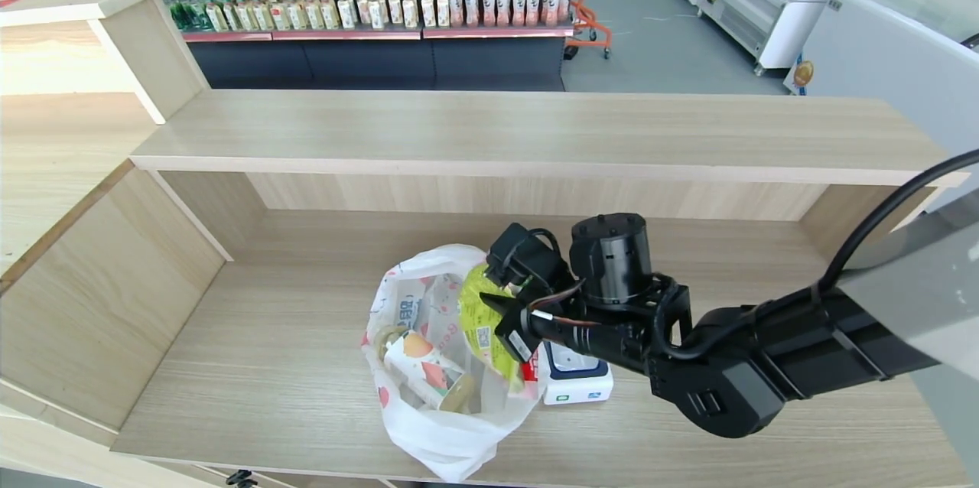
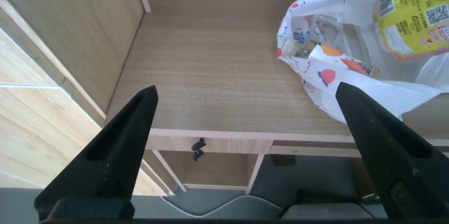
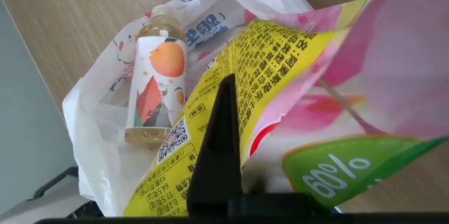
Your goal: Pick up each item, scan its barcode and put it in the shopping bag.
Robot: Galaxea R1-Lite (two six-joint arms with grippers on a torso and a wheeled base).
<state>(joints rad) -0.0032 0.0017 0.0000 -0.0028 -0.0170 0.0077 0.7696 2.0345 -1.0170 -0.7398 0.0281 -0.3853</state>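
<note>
The right pincer (image 1: 509, 323) grips a yellow-and-pink snack packet (image 1: 476, 294) over the white shopping bag (image 1: 436, 434), left pincer (image 2: 245, 94) gaping wide.

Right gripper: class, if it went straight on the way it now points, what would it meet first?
Probably the open shopping bag, then the bottle inside; the yellow packet held by the right gripper would touch first. Depth is unclear.

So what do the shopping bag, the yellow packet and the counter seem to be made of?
The shopping bag: thin plastic film, white, half see-through, crumpled. The yellow packet: glossy printed foil or plastic, creased, catching light. The counter: pale wood-grain board, matt, probably laminate rather than solid wood.
</note>
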